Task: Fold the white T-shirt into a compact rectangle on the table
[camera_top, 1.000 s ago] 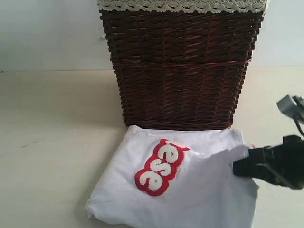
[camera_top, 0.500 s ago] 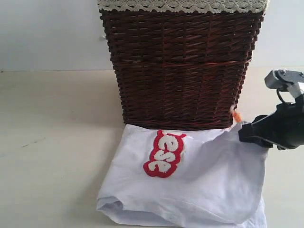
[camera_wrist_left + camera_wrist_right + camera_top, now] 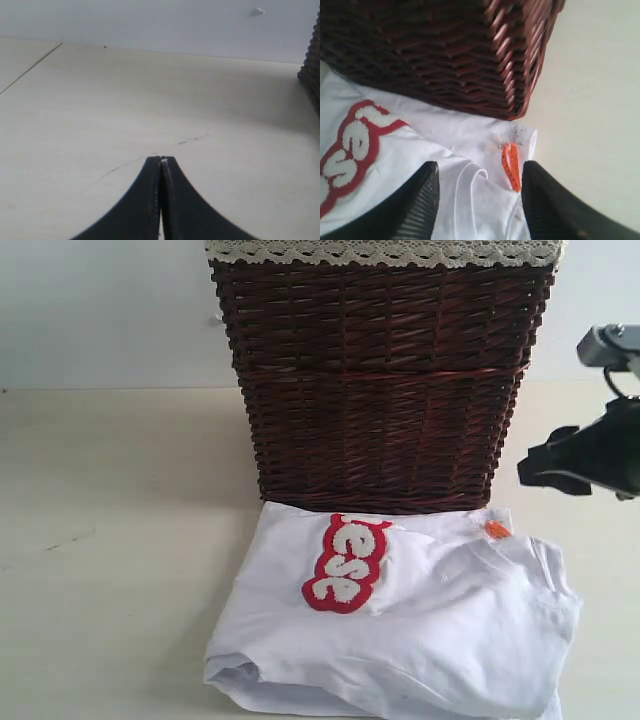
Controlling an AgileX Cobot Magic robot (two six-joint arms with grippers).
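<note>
**Right claw open and clear of the shirt; left claw closed**

I observed the white T-shirt (image 3: 400, 630) lying on the table (image 3: 120, 490) directly in front of the wicker basket (image 3: 380, 390), its far edge against the foot of the basket. The garment lay in a loosely folded, rumpled bundle, not a neat rectangle. Layers were bunched along the edge farthest from the basket, and part of the cloth reached out past the basket's right-hand corner as the exterior view showed it. The red-outlined lettering (image 3: 345, 562) faced upward, near the basket's base and towards its middle. The small orange tag (image 3: 497, 530) sat on the shirt just in front of the basket's right-hand corner.

I noted the right gripper (image 3: 479, 172) raised above the table, just off the basket's right-hand side and apart from the shirt. Its fingers stood well apart and held nothing. The right wrist view showed the tag and a curved seam of the shirt beneath the gap.

The left gripper (image 3: 161, 161) hung over the table off the basket's left-hand side, with only the basket's edge showing in its wrist view. Its two fingers were pressed together tip to tip and gripped nothing. I could not tell how high it hung over the surface.

The lace trim (image 3: 385, 252) ran along the basket's top rim
</note>
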